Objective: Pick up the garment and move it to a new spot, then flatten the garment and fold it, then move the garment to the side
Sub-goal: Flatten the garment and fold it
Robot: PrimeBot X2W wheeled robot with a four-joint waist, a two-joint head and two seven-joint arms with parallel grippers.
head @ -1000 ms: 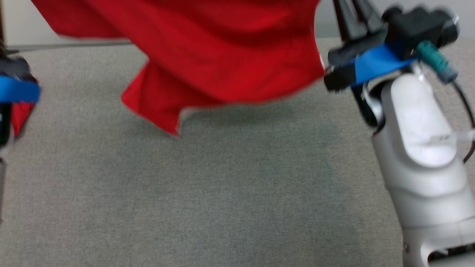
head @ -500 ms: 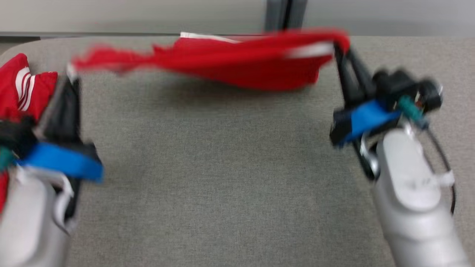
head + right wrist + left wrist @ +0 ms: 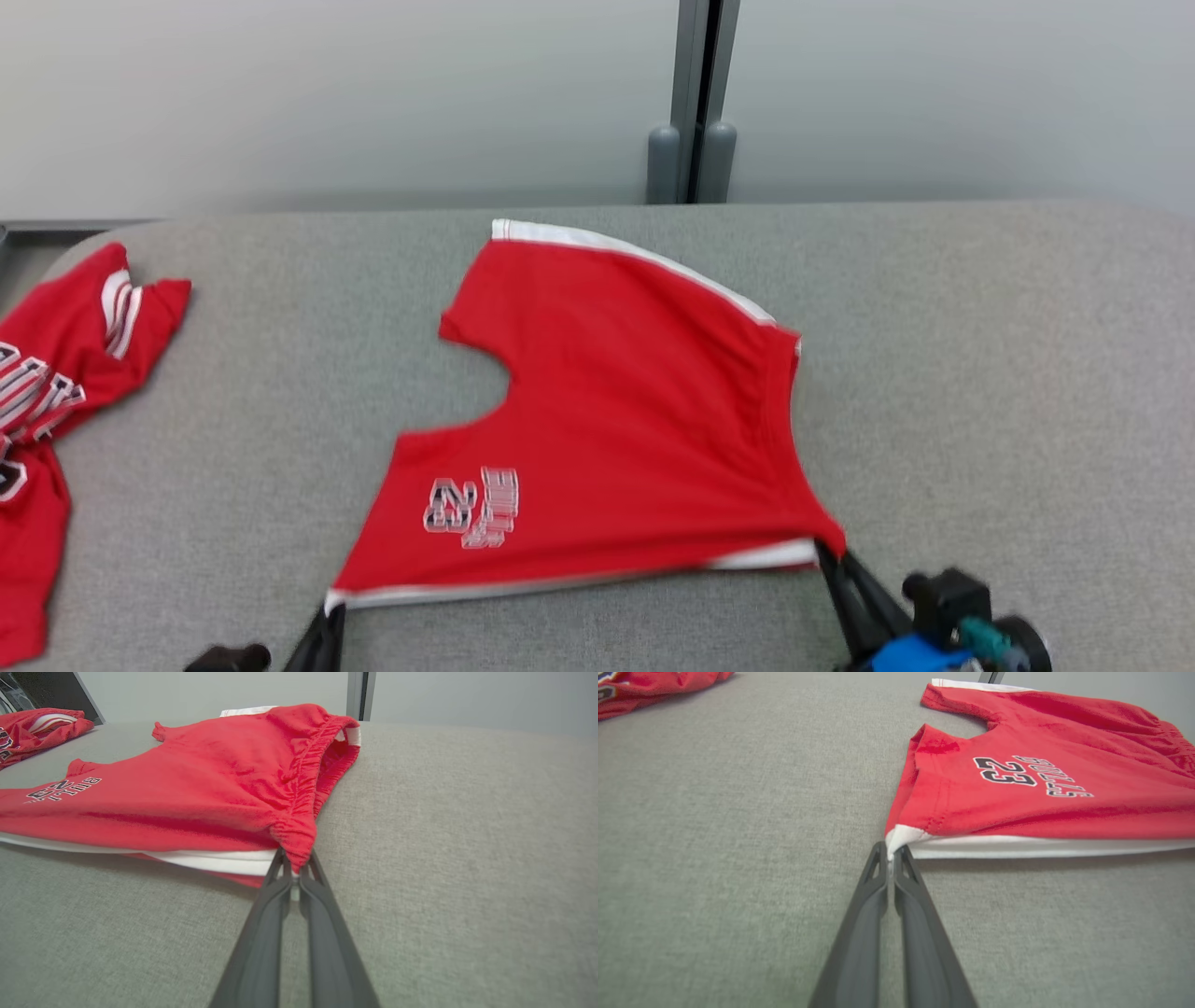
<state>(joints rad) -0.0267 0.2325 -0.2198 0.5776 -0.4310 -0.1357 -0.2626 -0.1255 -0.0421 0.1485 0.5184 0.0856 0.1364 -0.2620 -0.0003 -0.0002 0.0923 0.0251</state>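
Airborne a moment ago, the red white-trimmed jersey shorts [image 3: 616, 420] now lie spread on the grey fabric worktop [image 3: 1008, 373]. The left pincer [image 3: 891, 855] and right pincer [image 3: 292, 867] each pinch a near corner. Flattening looks nearly done, so folding should follow.

The red garment [image 3: 616, 420], swung aloft a second ago, now lies spread on the surface [image 3: 980, 373], with the left tool [image 3: 889, 851] and right tool [image 3: 294, 861] dropped low, clamping its near corners.
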